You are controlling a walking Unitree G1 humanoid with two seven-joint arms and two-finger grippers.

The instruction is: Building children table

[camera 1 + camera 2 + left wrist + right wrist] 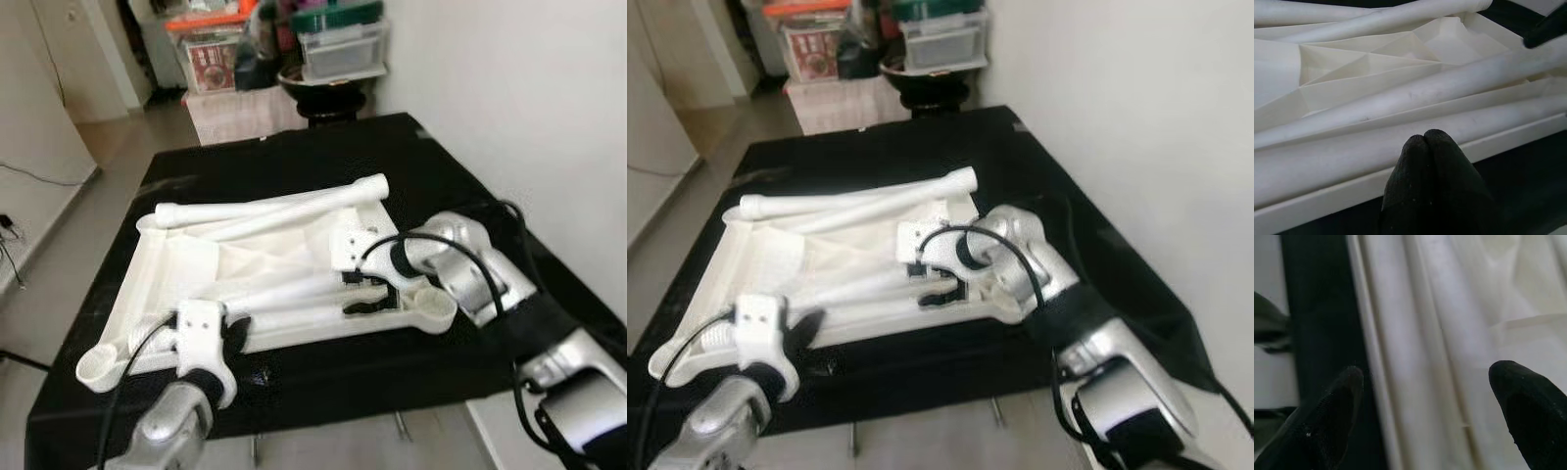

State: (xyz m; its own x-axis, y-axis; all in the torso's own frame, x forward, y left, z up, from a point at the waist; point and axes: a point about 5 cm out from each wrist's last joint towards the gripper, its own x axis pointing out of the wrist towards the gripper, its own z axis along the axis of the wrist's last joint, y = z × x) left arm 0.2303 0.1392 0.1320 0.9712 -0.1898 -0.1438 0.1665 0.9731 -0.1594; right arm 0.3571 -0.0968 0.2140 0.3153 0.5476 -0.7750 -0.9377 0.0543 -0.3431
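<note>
A black tabletop (460, 176) carries the upturned white children's table (171, 259), its legs (274, 204) lying across it. The right pincer (364, 293), fingers spread, straddles the near right edge. The left pincer (238, 331), fingers pressed together, sits at the near edge.

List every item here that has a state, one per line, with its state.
White tabletop: upside down on the black table, ribbed underside up.
Table legs: loose, lying across the tabletop, not fitted.
Left gripper: shut, empty, at the tabletop's near edge.
Right gripper: open, fingers spread over a leg at the tabletop's right edge.
Storage boxes: lids on, stacked behind the table.
</note>
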